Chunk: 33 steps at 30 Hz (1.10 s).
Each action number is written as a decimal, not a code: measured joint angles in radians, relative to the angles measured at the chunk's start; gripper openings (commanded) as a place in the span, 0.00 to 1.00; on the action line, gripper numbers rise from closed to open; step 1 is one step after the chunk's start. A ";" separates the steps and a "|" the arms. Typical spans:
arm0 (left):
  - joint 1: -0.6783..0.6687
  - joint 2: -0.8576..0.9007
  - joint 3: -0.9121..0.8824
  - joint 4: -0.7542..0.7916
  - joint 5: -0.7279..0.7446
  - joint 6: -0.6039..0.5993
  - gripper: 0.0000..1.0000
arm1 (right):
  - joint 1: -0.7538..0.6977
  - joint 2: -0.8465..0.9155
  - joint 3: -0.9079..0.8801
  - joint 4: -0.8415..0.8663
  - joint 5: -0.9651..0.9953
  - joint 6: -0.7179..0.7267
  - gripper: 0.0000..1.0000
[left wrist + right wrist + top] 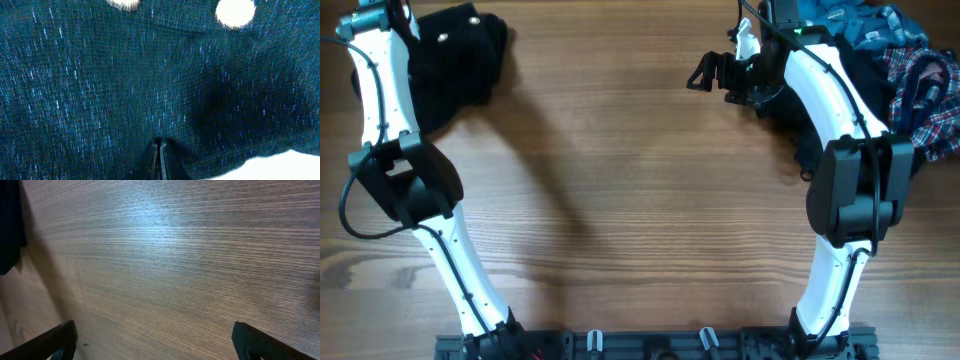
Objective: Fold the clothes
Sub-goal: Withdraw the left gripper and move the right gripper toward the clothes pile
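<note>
**Status: left clamped, right open**

I read the left gripper point(158, 150) with fingers pressed together on the dark garment point(460, 50) at the table's point(620, 180) far-left corner. The right gripper point(154, 330) hangs wide open over wood, beside the clothes pile point(910, 70).

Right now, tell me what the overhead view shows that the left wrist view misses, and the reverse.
Only overhead: the wooden table, the right gripper open over bare wood, and a heap of plaid and blue clothes at the far right. Only left wrist: the dark garment seen close enough to show its weave, and the left gripper pinched shut on it. Both: that same dark garment, lying at the table's far left corner.
</note>
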 measured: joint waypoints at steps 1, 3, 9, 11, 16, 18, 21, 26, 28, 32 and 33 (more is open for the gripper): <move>0.000 0.000 0.000 -0.024 0.000 -0.011 0.04 | 0.000 0.000 0.000 0.001 0.000 0.000 1.00; 0.000 0.000 0.000 -0.067 0.000 -0.026 0.04 | 0.000 0.000 0.000 0.001 0.000 0.000 1.00; 0.000 -0.013 0.000 -0.200 -0.011 -0.063 0.04 | 0.000 0.000 0.000 0.015 0.000 0.000 1.00; 0.002 -0.022 0.000 -0.197 -0.018 -0.069 0.04 | 0.000 0.000 0.000 0.016 0.000 0.000 1.00; 0.014 -0.032 0.000 -0.174 0.009 -0.082 0.04 | 0.000 0.000 0.000 0.023 -0.029 -0.024 1.00; 0.010 -0.040 0.000 -0.157 0.018 -0.081 0.04 | 0.004 0.000 0.000 0.032 -0.068 -0.061 1.00; -0.017 -0.080 0.000 -0.126 0.035 -0.081 0.06 | 0.025 0.000 0.000 0.048 -0.101 -0.106 1.00; -0.071 -0.185 0.000 -0.077 0.053 -0.078 0.43 | 0.078 0.000 0.000 0.102 -0.131 -0.129 1.00; -0.093 -0.263 0.000 -0.018 0.065 -0.077 0.49 | 0.088 0.000 0.000 0.115 -0.140 -0.129 1.00; -0.080 -0.306 0.013 0.066 0.064 -0.077 0.55 | 0.087 0.000 0.000 0.116 -0.151 -0.130 1.00; -0.072 -0.304 0.013 0.087 0.064 -0.077 0.56 | 0.085 0.000 0.000 0.112 -0.153 -0.130 1.00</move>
